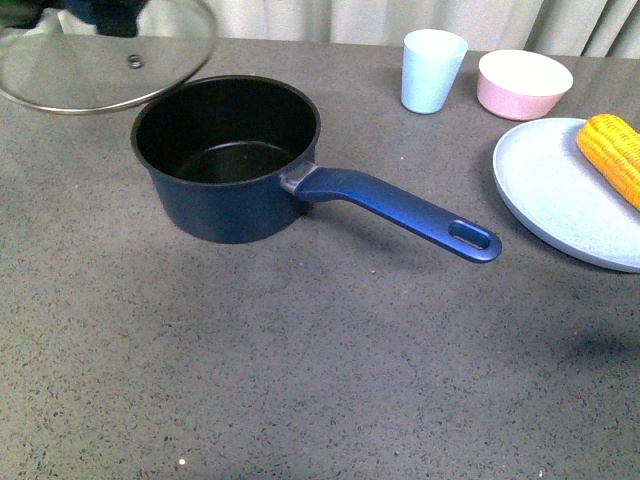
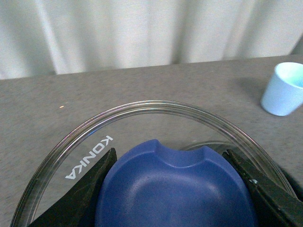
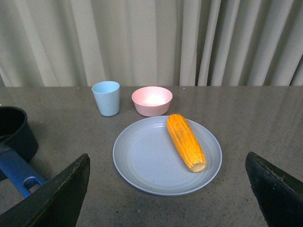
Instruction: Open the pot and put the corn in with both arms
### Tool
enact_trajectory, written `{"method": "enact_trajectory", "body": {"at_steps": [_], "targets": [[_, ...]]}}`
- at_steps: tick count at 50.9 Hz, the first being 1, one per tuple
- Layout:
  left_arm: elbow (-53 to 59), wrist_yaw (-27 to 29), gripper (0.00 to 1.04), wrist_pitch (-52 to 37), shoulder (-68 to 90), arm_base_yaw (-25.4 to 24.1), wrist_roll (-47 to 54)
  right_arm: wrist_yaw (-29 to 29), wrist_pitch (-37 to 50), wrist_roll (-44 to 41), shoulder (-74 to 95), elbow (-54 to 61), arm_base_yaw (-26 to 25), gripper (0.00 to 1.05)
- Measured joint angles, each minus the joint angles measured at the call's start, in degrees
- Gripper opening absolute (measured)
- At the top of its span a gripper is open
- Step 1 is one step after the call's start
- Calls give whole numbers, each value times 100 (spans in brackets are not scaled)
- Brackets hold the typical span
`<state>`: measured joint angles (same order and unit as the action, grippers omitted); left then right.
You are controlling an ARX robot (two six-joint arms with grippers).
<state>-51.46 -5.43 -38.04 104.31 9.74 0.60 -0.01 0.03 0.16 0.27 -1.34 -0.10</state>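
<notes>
Ahead of my right gripper point(image 3: 166, 161) — spread wide — the corn point(image 3: 185, 142) lies end-on, nearer this arm, while my left gripper point(image 2: 169, 153) pinches the lid knob point(image 2: 175, 194).

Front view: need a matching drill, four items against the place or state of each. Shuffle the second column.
Column 1
1. pot
2. corn
3. glass lid
4. cup

Column 2
A. lying on the plate
B. gripped by its knob in the left gripper
C. uncovered, nothing inside
D. upright beside the pink bowl

Pairs: 1-C, 2-A, 3-B, 4-D
</notes>
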Motion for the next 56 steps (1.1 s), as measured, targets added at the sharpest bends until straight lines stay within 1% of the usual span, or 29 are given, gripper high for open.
{"method": "enact_trajectory", "body": {"at_steps": [2, 5, 15, 19, 25, 40, 56], "targets": [[83, 20, 60, -44, -17, -140, 0, 0, 0, 0, 0, 0, 0, 96], [306, 94, 60, -184, -15, -514, 9, 0, 0, 0, 0, 0, 0, 96], [645, 140, 60, -610, 131, -1294, 31, 0, 0, 0, 0, 0, 0, 96], [745, 155, 60, -767, 284, -1552, 33, 0, 0, 0, 0, 0, 0, 96], [979, 238, 60, -1115, 647, -1768, 120, 0, 0, 0, 0, 0, 0, 96], [1169, 199, 60, -1700, 1226, -1679, 280, 2, 0, 0, 0, 0, 0, 96], [1176, 155, 60, -1902, 1512, -1438, 208, 2, 0, 0, 0, 0, 0, 96]]}}
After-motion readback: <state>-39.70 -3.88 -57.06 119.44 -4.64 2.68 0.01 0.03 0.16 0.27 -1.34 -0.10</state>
